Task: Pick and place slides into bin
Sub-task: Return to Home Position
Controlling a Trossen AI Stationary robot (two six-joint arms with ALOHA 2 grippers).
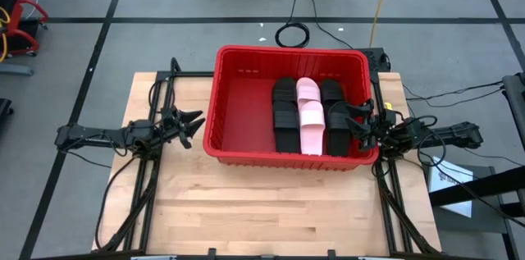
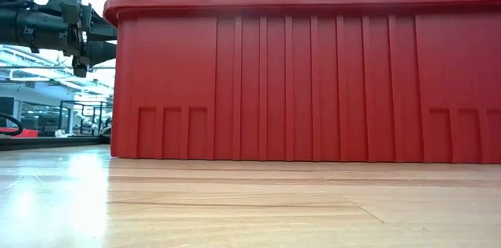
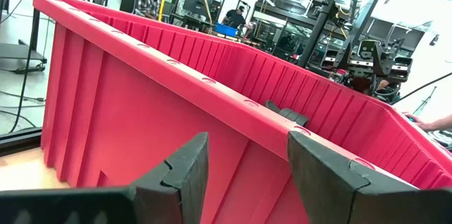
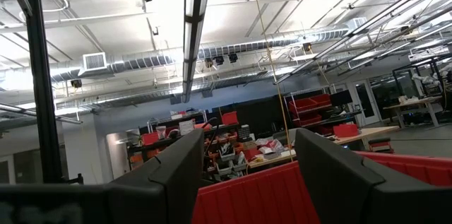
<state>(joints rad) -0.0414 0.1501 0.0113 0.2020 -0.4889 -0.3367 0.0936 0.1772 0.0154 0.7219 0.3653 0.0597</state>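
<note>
Slides [image 1: 309,120] (black, pink) inside bin [image 1: 279,49]; left end effector [image 1: 194,125] beside it, right end effector [image 1: 354,118] over its rim, both spread apart.

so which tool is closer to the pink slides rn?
Right. The right tool hangs over the bin at its right rim, just past the black slides beside the pink slides. The left tool sits outside the left wall, across the bare half.

The pale wooden table [image 1: 246,211] carries 1 red bin [image 1: 246,120], standing toward its far edge.
</note>
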